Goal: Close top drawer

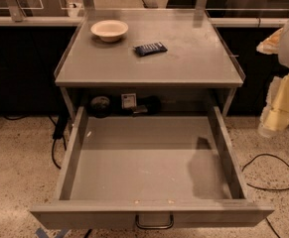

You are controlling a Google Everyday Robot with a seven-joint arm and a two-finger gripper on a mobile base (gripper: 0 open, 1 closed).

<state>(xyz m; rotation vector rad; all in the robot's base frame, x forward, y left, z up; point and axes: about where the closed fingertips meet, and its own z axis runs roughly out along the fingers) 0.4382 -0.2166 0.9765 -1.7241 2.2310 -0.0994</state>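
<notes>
Pincer (278,108) sits at far right edge of view, pale yellow, off the floor, to the right of the drawer's right wall and clear of it; open or closed, can't tell. Top drawer (84,216) is pulled well out toward the near side, and its front panel runs along the bottom of the view. Dark wire pull (154,223) is centred on the panel. Tray interior is bare grey with a dark shadow patch toward the right. Black cable (273,175) loops on the speckled floor (20,172) right of the drawer, and another cable (54,150) hangs at left. Behind the tray, under the surface (193,63), there's a small white label (128,100) between two dark roundish items, unclear what. On the surface: dark blue packet (150,48) near centre, cream bowl (109,30) further back left, apart from the packet.
</notes>
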